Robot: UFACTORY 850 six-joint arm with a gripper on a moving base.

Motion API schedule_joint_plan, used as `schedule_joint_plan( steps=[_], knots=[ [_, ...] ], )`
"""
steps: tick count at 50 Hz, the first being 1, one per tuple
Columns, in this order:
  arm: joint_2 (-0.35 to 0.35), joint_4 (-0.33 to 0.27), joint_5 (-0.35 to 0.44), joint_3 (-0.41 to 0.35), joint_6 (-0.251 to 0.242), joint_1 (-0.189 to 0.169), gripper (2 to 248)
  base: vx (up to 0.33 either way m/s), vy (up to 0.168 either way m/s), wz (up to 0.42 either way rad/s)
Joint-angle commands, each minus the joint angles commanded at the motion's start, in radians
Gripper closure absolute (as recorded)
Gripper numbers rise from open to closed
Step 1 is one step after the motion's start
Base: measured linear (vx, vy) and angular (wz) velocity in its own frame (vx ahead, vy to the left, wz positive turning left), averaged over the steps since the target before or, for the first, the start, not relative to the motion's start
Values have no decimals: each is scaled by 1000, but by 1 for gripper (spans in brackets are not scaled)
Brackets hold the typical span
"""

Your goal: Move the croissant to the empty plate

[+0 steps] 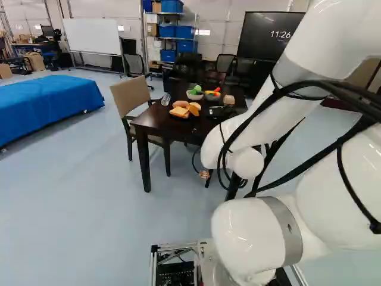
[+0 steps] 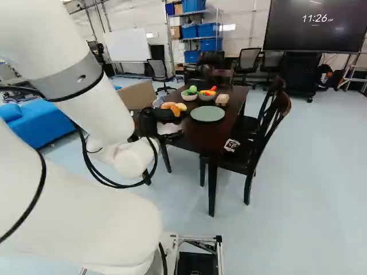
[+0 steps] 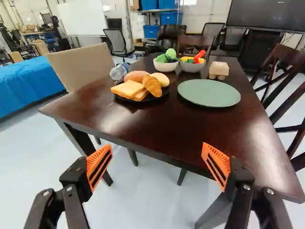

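Golden croissant (image 3: 152, 86) on black plate (image 3: 151, 98), near tabletop (image 3: 167, 121) edge beside tan chair (image 3: 81, 64). Probably light, slightly yielding; pinch gently across middle. Gripper (image 3: 156, 147) wide, empty.

1. So the white arm (image 1: 256, 232) is folded up pretty tall, big upper section climbing high in both base views.
2. From up there the forearm (image 2: 92, 109) slopes back down and ahead to the rounded wrist (image 2: 135, 157).
3. Black cables (image 2: 92, 172) loop loosely along it.
4. Black tool (image 2: 171, 133) is out past the wrist, fingers spread nice and wide, orange pads (image 3: 99, 167) facing each other across the gap.
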State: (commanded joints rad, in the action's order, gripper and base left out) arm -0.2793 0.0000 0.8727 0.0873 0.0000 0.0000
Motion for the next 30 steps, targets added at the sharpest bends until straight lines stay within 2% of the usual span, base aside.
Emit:
schedule_joint_plan(
  steps=[30],
  knots=[
    [0, 0, 0, 0, 0, 0, 3, 120, 0, -11]
  ],
)
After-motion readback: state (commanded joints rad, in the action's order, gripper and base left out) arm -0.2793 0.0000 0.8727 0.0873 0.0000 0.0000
